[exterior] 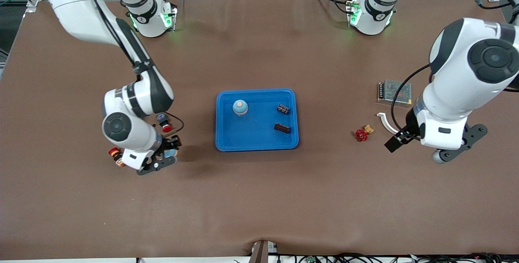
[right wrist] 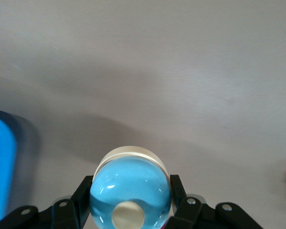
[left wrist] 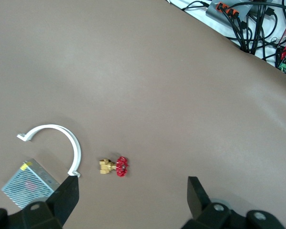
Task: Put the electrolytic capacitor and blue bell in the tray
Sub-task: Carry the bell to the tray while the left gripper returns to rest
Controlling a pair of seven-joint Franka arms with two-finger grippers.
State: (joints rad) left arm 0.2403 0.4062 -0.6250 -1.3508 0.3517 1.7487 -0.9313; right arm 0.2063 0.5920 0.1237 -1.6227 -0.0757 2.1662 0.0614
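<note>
Blue bell [right wrist: 130,193]: clamped between the right gripper's [exterior: 168,154] two fingers, by its sides, so that the dome and its pale centre button face the wrist camera; a cream base ring is seen at its far edge.
Bell, position: held at the right arm's end of the table, outside the tray [exterior: 227,141]; it is lifted clear of the table.
Bell, look: glossy light-blue dome, smooth and rounded, with bright highlights; judged slippery, which would explain a grip across its widest part.
Tray: bright blue, rounded corners, shallow rim, at mid-table; a corner of it is caught in the right wrist view.
Tray contents: a small blue-and-cream domed part [exterior: 240,107] toward the right arm's end; two dark blocky components [exterior: 283,109] [exterior: 282,128] toward the left arm's end. Which of these, if any, is the electrolytic capacitor cannot be told.
Near the right gripper: a red push-button part [exterior: 164,122] and an orange-red part [exterior: 114,154] on the table.
Left gripper [left wrist: 133,195]: fingers spread wide, nothing between them; the arm moves over the left arm's end of the table.
Below the left gripper: a red-handled brass valve [left wrist: 114,166], a white curved clip [left wrist: 57,143] and a metal mesh power supply [left wrist: 28,183], all untouched.
Step judged: bell to be carried over and released inside the tray.
</note>
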